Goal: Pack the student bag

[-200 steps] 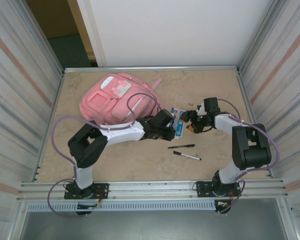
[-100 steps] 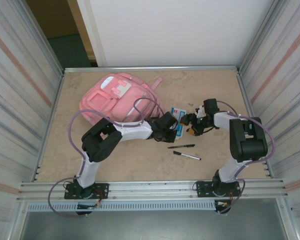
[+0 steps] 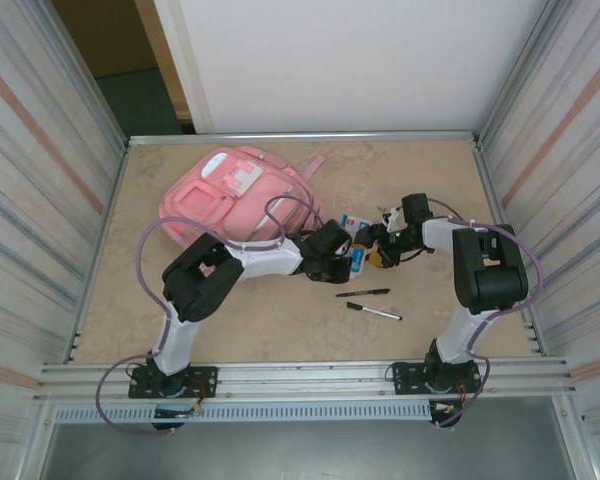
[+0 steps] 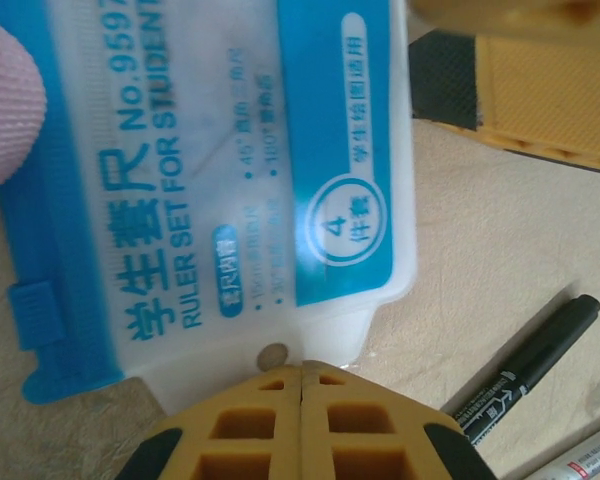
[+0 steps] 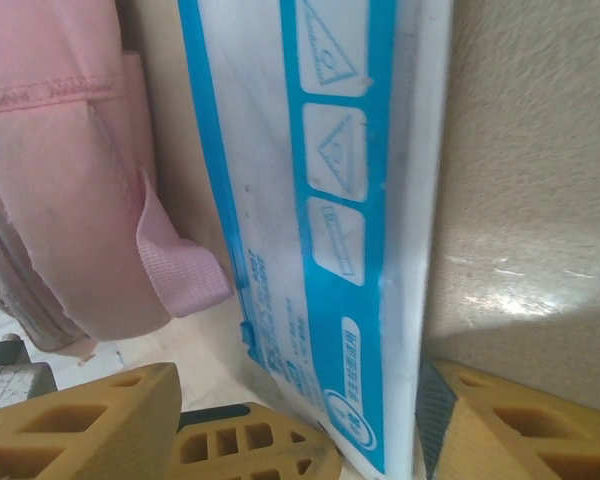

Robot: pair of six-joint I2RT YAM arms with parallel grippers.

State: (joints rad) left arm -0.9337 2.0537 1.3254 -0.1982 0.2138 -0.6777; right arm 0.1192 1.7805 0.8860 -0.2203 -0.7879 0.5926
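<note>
The left hand point(image 4: 300, 372) has its yellow fingers pressed together, tips resting at the clear hang-tab end of a blue and white ruler set packet point(image 4: 230, 170). I cannot tell whether they pinch the tab or only touch it. Its arm reaches from the near-left of the worktop point(image 3: 280, 335) towards the centre, elbow raised and forearm running low to the right. A second ago that elbow sat lower and nearer the near edge, and the fingers were slightly apart.

Opposite it, the right hand point(image 5: 300, 380) has its fingers spread apart, one on each side of the same end of the packet. The right one is close to the packet's white edge and the left one stands clear of it. Its arm folds back tightly from the near-right, and the elbow is now further from the near edge than before.

The packet lies flat near the worktop's centre, much where it was. The student bag point(image 3: 235, 200) lies front-up in the far-left quarter, one strap point(image 5: 180, 265) just beside the packet. A black marker point(image 4: 525, 355) and a second pen point(image 3: 374, 312) lie towards the near edge.
</note>
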